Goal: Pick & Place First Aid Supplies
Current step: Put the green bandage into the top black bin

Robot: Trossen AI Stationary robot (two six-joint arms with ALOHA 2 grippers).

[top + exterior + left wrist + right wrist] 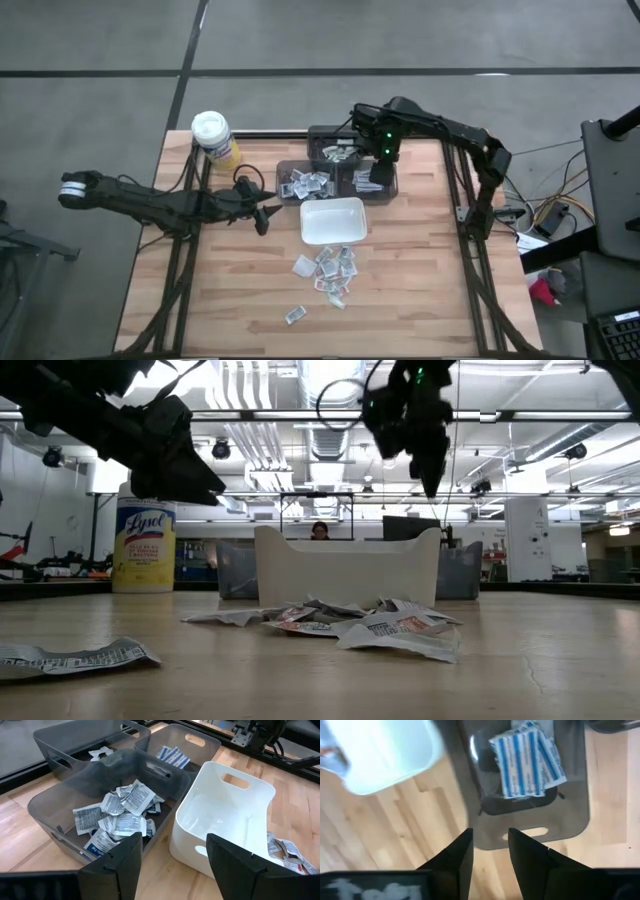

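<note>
While your right gripper (489,851) hangs above the grey bin (570,815) that holds the blue-striped packets (526,761), its jaws stand a little apart with nothing between them. Your left gripper (172,862) waits near the white dish (333,221), just short of the grey bin of white packets (122,812), jaws about half open and empty. You have more packets lying loose in a heap (330,268) on the table (420,290) just past the dish's near side, one stray packet (294,314) a little apart from the heap, and a yellow canister (215,137) at the far left corner.
</note>
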